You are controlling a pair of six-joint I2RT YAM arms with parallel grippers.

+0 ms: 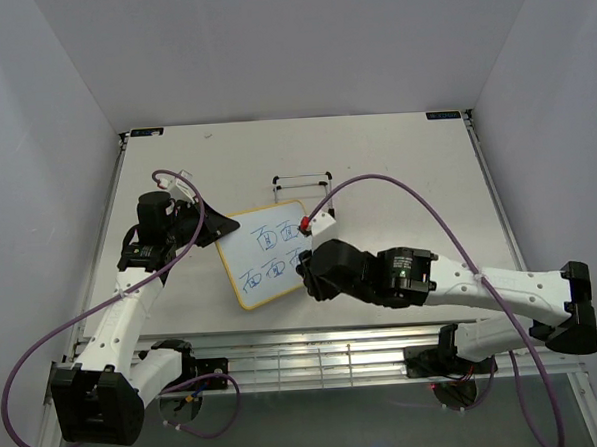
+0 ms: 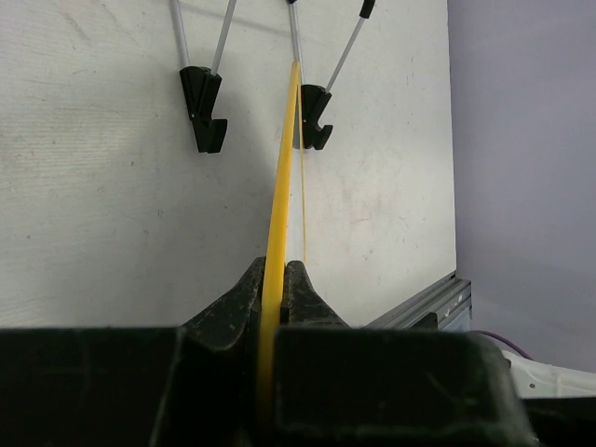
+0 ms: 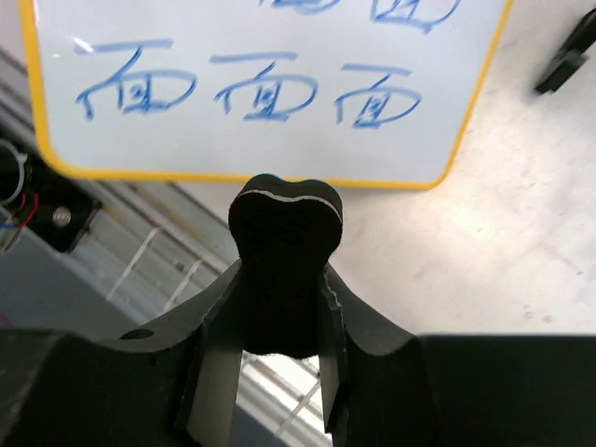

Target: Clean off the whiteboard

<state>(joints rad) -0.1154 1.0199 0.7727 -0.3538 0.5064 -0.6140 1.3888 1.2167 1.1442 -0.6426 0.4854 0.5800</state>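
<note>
Right wrist view: the right gripper (image 3: 284,279) is closed on a small black bone-shaped eraser (image 3: 284,228), its fingers snug against the eraser's narrow waist.
Eraser head: just short of the board's near yellow edge (contact cannot be told).
Task object: the whiteboard (image 3: 279,140), a small flat white rectangle with a thin yellow frame and rounded corners, bears two rows of blue handwritten marks.
Board location: near the middle of the pale grey table (image 1: 405,158), set askew between the two arms.
Left wrist view: the left gripper (image 2: 277,279) is pinched tight on the board's yellow frame, seen edge-on.
Beyond: a thin silver metal-rod easel stand (image 2: 205,112) with black joints on the table, just past the board's far end.
</note>
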